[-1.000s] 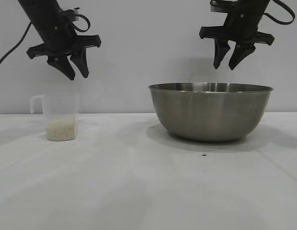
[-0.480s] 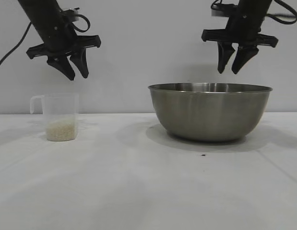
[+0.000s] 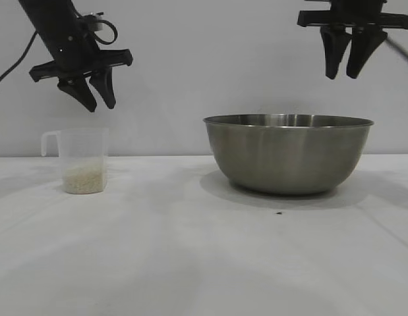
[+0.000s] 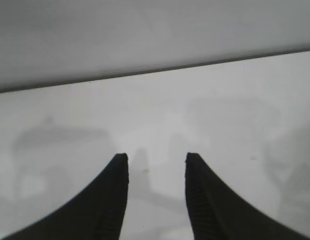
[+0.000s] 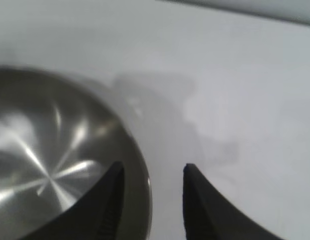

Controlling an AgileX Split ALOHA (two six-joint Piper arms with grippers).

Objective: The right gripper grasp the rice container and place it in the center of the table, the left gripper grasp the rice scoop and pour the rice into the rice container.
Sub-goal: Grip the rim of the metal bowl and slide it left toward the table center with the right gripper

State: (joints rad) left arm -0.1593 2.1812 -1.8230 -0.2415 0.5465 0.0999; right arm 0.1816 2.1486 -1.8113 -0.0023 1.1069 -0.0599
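The big shiny rice container point(image 3: 289, 157) is sitting on the white table point(image 3: 190, 250), over on the right side as the outside camera is seeing it. It is standing upright and nothing is showing inside it in the right wrist picture point(image 5: 54, 165).

The right gripper point(image 3: 349, 71) is hanging in the air above the right part of the bowl, well above the rim. Its two pointed fingers are pointing almost straight down with a gap between them, and they are holding nothing. In the right wrist picture the gripper point(image 5: 152, 172) is sitting over the bowl's rim, with one finger over the inside and one over the table outside.

The little clear rice scoop point(image 3: 84, 160) is standing upright on the left side of the table, well apart from the bowl. Its handle is sticking out away from the bowl. The rice point(image 3: 84, 178) is lying in the bottom of it.

The left gripper point(image 3: 96, 103) is hanging in the air over the bare table behind the scoop, not touching it. Its fingers are apart and tilting downward, and they are gripping nothing point(image 4: 156, 161)
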